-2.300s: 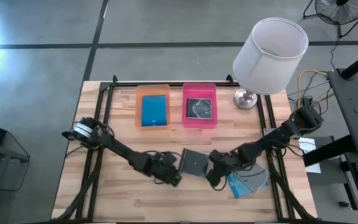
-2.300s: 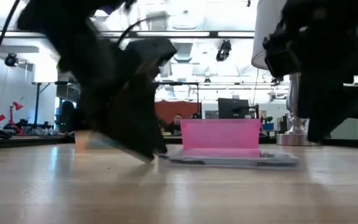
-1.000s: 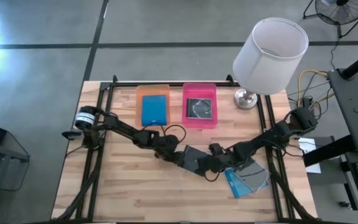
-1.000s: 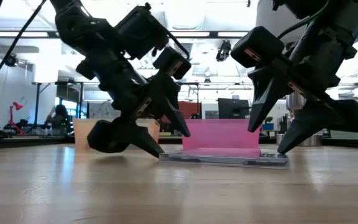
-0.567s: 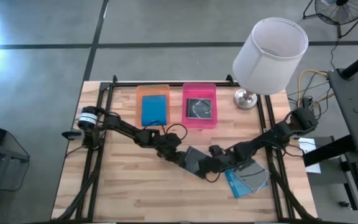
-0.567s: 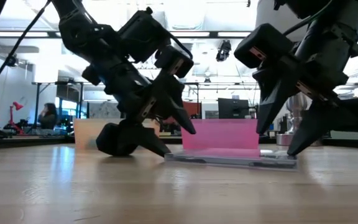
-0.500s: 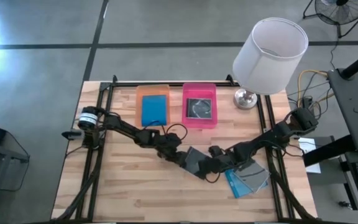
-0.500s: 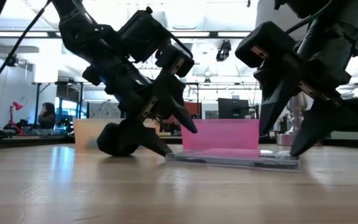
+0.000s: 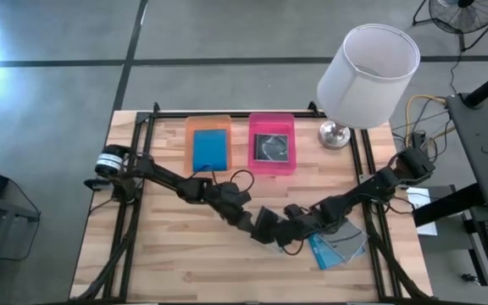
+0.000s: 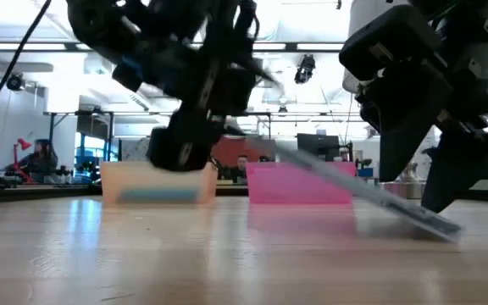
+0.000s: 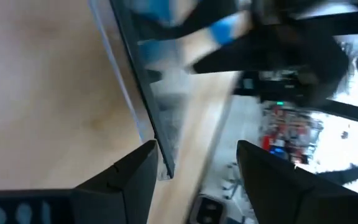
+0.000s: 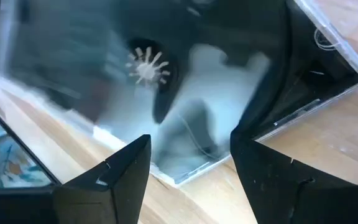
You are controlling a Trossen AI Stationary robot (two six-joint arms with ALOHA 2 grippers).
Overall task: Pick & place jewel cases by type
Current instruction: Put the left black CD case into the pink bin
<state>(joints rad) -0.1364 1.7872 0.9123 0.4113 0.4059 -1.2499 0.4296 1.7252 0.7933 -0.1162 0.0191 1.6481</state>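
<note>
Now tilted off the wooden bench near 6 o'clock rather than flat as a moment ago, grey clear jewel case raised between part-open left pincer and part-open right pincer, likely mid-pickup toward a tray.

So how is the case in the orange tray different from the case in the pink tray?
The case in the orange tray is opaque bright blue; the case in the pink tray is dark grey with a disc showing through. Both lie flat, one per tray, side by side.
</note>
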